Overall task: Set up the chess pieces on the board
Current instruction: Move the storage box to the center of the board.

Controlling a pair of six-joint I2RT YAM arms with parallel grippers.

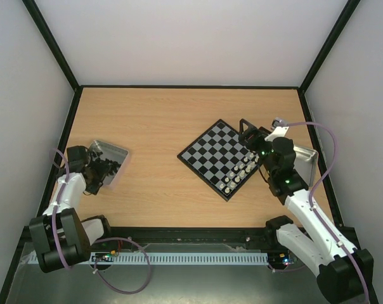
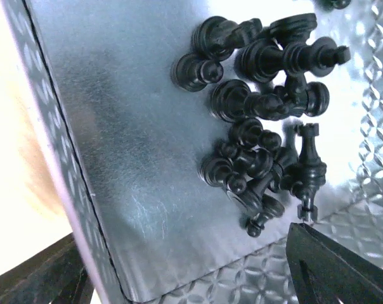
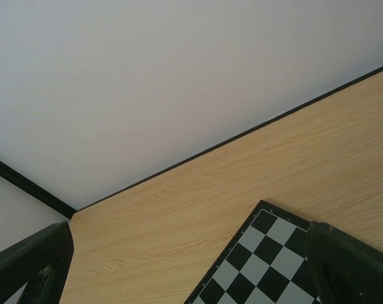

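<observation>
The board (image 1: 220,157) lies turned at an angle right of centre, with several white chess pieces (image 1: 240,172) in rows along its near right edge. Black chess pieces (image 2: 267,126) lie heaped in a metal tray (image 2: 134,158) at the left. My left gripper (image 2: 191,285) reaches down into that tray, open, with bare tray floor between its jaws. Its right finger (image 2: 337,272) is just below the tip of a lying black piece (image 2: 309,164). My right gripper (image 3: 191,278) hovers open over the board's far corner (image 3: 261,266), holding nothing.
A second metal tray (image 1: 307,158) sits at the right behind my right arm. White walls with a black rim close the table at the back and sides. Bare wood (image 1: 153,126) lies between the left tray (image 1: 118,152) and the board.
</observation>
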